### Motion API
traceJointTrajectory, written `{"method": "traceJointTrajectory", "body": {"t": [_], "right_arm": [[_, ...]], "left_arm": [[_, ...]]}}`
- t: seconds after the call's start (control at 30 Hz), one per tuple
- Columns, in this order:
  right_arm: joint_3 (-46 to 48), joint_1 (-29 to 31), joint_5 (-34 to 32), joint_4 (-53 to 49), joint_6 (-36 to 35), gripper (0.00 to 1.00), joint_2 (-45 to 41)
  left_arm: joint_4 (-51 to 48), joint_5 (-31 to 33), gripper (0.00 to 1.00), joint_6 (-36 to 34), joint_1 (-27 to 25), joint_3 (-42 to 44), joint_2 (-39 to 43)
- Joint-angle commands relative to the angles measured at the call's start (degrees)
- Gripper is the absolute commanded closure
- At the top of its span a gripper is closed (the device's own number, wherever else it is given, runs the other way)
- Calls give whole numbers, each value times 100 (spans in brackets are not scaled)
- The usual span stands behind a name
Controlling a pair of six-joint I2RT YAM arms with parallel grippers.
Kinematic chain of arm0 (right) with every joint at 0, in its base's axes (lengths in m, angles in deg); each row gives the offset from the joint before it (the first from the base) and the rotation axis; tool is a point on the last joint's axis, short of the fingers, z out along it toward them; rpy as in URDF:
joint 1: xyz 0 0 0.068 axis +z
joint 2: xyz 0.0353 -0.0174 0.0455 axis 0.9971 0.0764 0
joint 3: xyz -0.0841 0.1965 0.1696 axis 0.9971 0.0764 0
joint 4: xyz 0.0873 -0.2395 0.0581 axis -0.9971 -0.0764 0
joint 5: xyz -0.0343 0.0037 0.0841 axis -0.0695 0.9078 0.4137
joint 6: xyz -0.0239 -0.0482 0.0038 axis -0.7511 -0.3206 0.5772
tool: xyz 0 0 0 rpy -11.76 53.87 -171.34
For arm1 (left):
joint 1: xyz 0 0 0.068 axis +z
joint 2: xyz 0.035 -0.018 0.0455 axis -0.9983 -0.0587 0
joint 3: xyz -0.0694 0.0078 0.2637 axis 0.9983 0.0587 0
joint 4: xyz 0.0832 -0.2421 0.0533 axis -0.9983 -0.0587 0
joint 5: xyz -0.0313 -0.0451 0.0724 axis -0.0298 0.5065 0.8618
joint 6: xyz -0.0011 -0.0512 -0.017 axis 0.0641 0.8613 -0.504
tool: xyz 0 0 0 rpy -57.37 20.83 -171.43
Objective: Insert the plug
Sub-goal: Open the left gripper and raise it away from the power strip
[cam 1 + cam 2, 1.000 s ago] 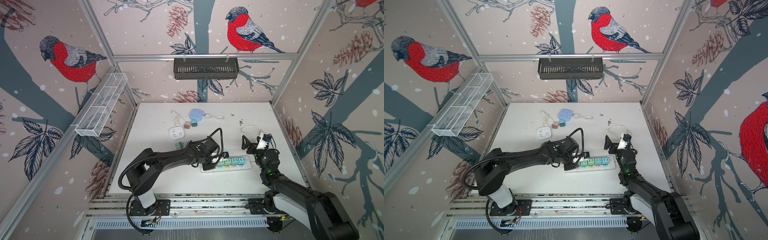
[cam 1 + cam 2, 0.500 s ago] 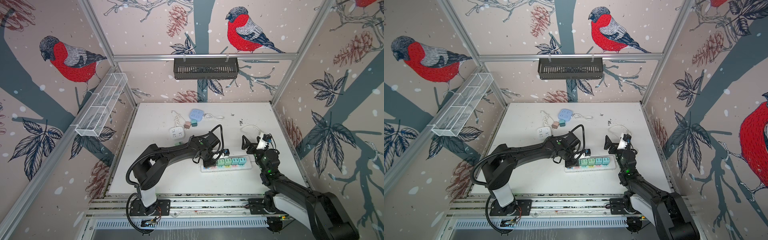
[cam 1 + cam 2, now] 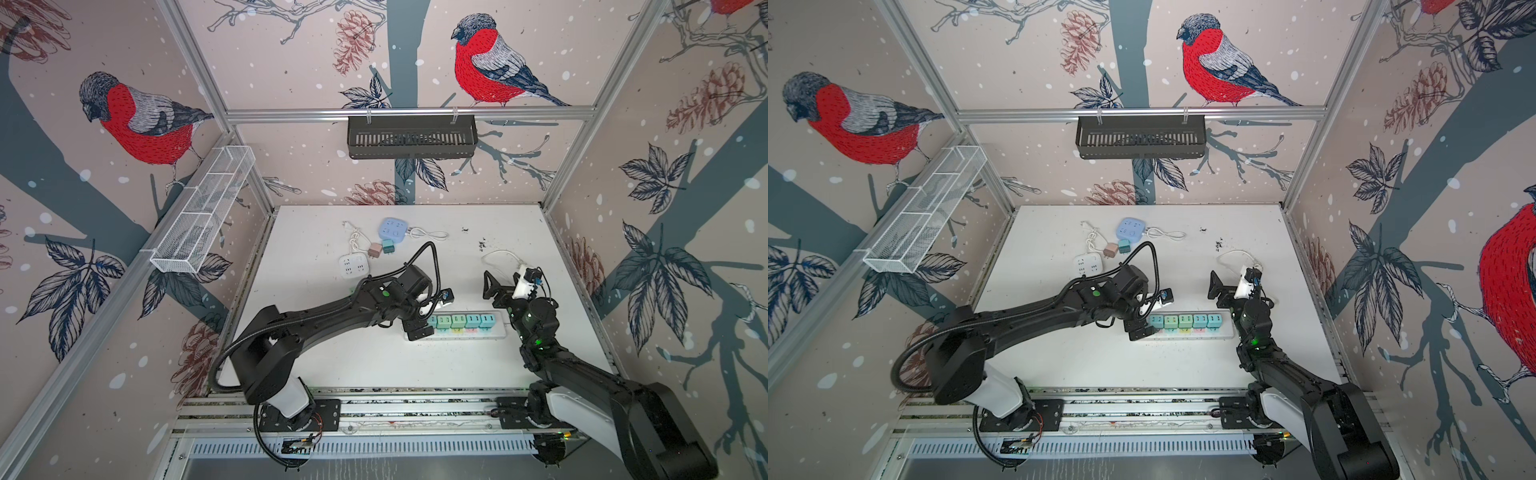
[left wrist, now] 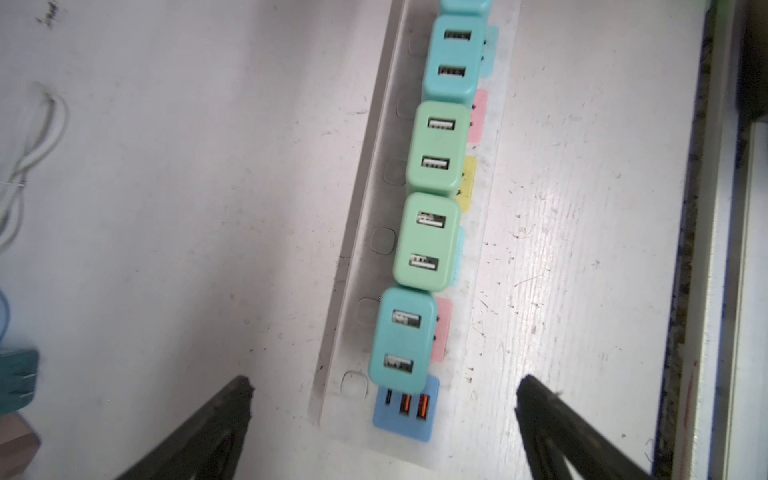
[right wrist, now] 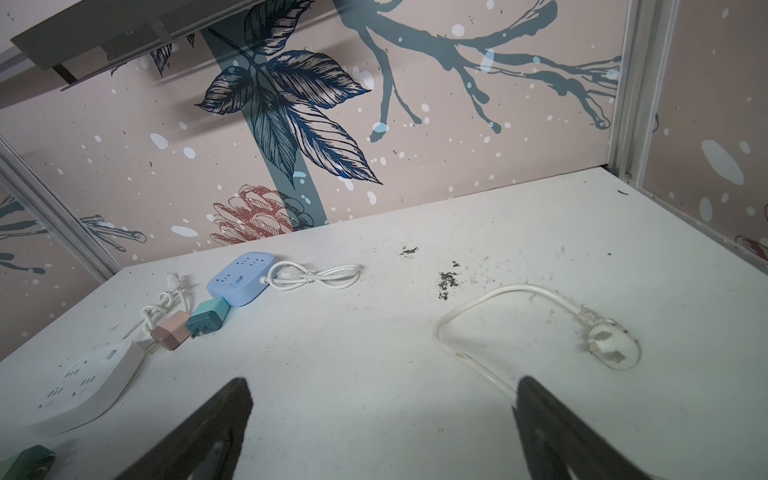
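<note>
A white power strip (image 3: 498, 329) (image 3: 1227, 328) lies near the table's front, with several teal and green plugs in a row along it. The teal plug (image 3: 432, 321) (image 4: 402, 336) at its left end stands in line with the others, free of any grip. My left gripper (image 3: 419, 327) (image 4: 384, 386) hovers over that end of the strip (image 4: 353, 266), open, with a finger on either side and nothing between them. The strip's blue USB panel (image 4: 405, 411) shows just below the plug. My right gripper (image 3: 500, 286) (image 5: 382, 386) is raised beyond the strip's right end, open and empty.
A blue square socket (image 3: 393, 228), a white square socket (image 3: 354, 266), a pink plug (image 3: 375, 250) and a dark teal plug (image 3: 388, 248) lie at the back left. The strip's white cord and plug (image 5: 615, 351) lie right. A black basket (image 3: 411, 137) and a white wire basket (image 3: 203, 208) hang on the walls.
My left gripper went from shut on the teal plug to open, letting it go at the strip's left end, and drew back a little. The right arm has not moved.
</note>
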Motion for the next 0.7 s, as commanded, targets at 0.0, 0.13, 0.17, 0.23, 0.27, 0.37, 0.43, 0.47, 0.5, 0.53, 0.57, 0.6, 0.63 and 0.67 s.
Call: {"method": "traceJointTrajectory", "body": {"t": [0.0, 0.13, 0.17, 0.23, 0.27, 0.37, 0.43, 0.47, 0.5, 0.53, 0.57, 0.6, 0.63, 0.67], "right_arm": [[-61, 2, -55, 143, 5, 0, 36], [-103, -6, -95, 109, 42, 0, 95], [-118, -19, -119, 92, 49, 0, 100], [-138, -37, -169, 60, 100, 0, 107], [-144, -51, -217, 48, 145, 0, 110], [-193, -92, -307, -52, 214, 0, 121], [-252, -96, -378, -183, 264, 0, 132], [-288, -95, -430, -254, 283, 0, 157], [-322, -94, -476, -323, 310, 0, 179], [-370, -96, -511, -380, 330, 0, 208], [-407, -95, -513, -419, 326, 0, 243], [-429, -95, -496, -418, 326, 0, 284], [-464, -95, -476, -421, 317, 0, 331], [-506, -94, -461, -446, 310, 0, 389]], "left_arm": [[776, 129, 2, 308, -14, 374, 707], [2040, 794, 1, 1088, 12, 1375, 1922], [2426, 1266, 2, 1564, 67, 1676, 2257], [2861, 2019, 2, 2248, 304, 2120, 2794], [3017, 2110, 2, 2462, 532, 2327, 3030], [3302, 2002, 2, 2945, 1178, 2725, 3410], [3370, 2172, 2, 3186, 1447, 2833, 3478], [3493, 2619, 1, 3479, 1502, 2902, 3479], [3592, 2985, 1, 3715, 1532, 2924, 3457], [3709, 3159, 2, 3864, 1571, 2935, 3398], [3784, 3174, 2, 3921, 1595, 2892, 3296], [3826, 3158, 2, 3926, 1599, 2835, 3192], [3829, 3148, 2, 3941, 1601, 2709, 3033], [3750, 3175, 2, 3994, 1605, 2551, 2864]]}}
